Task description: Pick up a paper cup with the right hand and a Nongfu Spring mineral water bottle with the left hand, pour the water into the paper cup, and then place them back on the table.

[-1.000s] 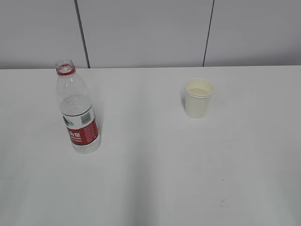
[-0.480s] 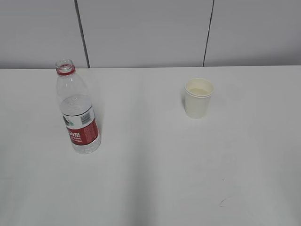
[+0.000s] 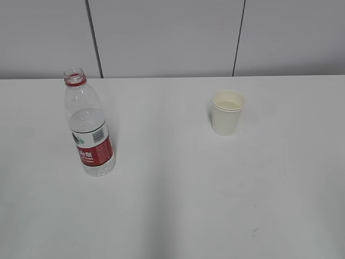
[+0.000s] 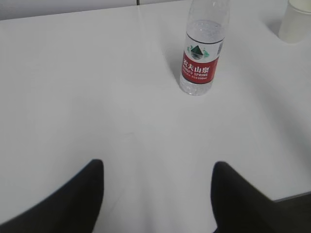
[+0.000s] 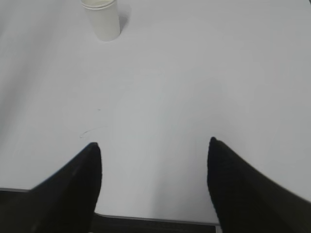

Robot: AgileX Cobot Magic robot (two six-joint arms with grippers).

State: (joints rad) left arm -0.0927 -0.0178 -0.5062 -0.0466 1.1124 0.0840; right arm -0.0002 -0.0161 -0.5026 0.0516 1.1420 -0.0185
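The Nongfu Spring bottle (image 3: pixel 89 127) stands upright and uncapped on the left of the white table (image 3: pixel 172 205), about half full of clear water. It also shows in the left wrist view (image 4: pixel 201 51), far ahead and right of my left gripper (image 4: pixel 158 167), which is open and empty. The cream paper cup (image 3: pixel 227 112) stands upright at the right with no liquid visible inside. It shows at the top left of the right wrist view (image 5: pixel 102 18), far from my right gripper (image 5: pixel 153 145), open and empty. Neither gripper shows in the exterior view.
A grey panelled wall (image 3: pixel 172 38) runs behind the table. The table's near edge shows under my right gripper (image 5: pixel 155 218). A small dark mark (image 3: pixel 253 232) lies on the tabletop in front of the cup.
Bottle and cup have not moved. The small mark near the front of the table looks shorter than before; nothing else differs.
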